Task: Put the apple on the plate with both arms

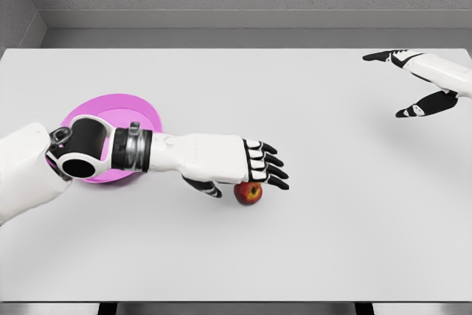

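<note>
Grey-walled room, white table (332,219). Apple (248,193) lying mid-table, right of pink plate (140,112). Left hand (254,167) hovering over apple, fingers (274,171) extended, grasping nothing. Right hand (413,82) waiting far right, fingers released. Step: reaching. Next, likely: closing around apple.

L hand (243,164) at ctr of white desk (310,241), fingers (269,167) extended flat, over apple (249,192); contact can't be confirmed. Pink plate (140,112) at 9 o'clock, partly behind L forearm. R hand (413,82) at 2 o'clock, fingers spread, holding nothing.
</note>
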Controlling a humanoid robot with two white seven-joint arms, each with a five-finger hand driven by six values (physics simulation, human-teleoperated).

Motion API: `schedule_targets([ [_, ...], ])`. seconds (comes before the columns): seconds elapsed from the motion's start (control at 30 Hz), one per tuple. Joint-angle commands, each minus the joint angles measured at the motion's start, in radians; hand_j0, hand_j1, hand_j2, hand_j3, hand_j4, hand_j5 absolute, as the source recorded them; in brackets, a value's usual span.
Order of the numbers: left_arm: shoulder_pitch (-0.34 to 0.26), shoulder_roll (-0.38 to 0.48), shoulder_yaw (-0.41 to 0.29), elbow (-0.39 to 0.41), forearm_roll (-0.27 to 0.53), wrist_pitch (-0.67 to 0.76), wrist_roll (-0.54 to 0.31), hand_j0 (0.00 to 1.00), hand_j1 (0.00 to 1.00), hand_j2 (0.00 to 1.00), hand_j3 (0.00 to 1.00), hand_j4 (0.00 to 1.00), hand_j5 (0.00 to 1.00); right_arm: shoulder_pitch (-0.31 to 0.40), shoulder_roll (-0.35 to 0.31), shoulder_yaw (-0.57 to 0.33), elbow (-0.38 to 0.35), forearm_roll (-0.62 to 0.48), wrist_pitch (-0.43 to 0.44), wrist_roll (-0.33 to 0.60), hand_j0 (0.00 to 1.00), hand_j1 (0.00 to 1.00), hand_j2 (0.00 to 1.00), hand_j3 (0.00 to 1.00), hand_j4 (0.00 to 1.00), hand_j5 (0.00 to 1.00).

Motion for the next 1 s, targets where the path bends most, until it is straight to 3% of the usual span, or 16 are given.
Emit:
schedule_targets([
  [0.0,0.000,-0.030,-0.001,0.002,-0.018,0.002,-0.008,1.00,1.00,1.00,1.00,1.00,1.00,0.000,-0.004,0.001,-0.008,-0.007,0.003,0.000,1.00,1.00,1.00,1.00,1.00,1.00],
  [0.1,0.008,-0.065,0.022,0.006,-0.031,0.002,-0.057,1.00,1.00,1.00,1.00,1.00,1.00,0.000,-0.004,0.001,-0.009,-0.007,0.003,0.000,1.00,1.00,1.00,1.00,1.00,1.00],
  [0.2,0.002,-0.050,0.023,0.006,-0.035,0.002,-0.059,1.00,1.00,1.00,1.00,1.00,1.00,0.009,-0.011,0.001,-0.019,-0.007,0.003,0.000,1.00,1.00,1.00,1.00,1.00,1.00],
  [0.4,-0.017,-0.022,0.019,0.012,-0.132,0.002,-0.059,1.00,1.00,1.00,1.00,1.00,1.00,0.009,-0.017,0.001,-0.024,-0.007,0.003,0.000,1.00,1.00,1.00,1.00,1.00,1.00],
  [0.6,-0.025,-0.033,0.010,0.017,-0.178,0.002,-0.059,1.00,1.00,1.00,1.00,1.00,1.00,0.012,-0.017,0.003,-0.024,-0.007,0.003,0.000,1.00,1.00,1.00,1.00,1.00,1.00],
  [0.97,-0.018,-0.050,-0.029,0.029,-0.213,0.002,-0.059,1.00,1.00,1.00,1.00,1.00,1.00,0.023,-0.017,0.003,-0.030,-0.007,0.003,0.000,1.00,1.00,1.00,1.00,1.00,1.00],
])
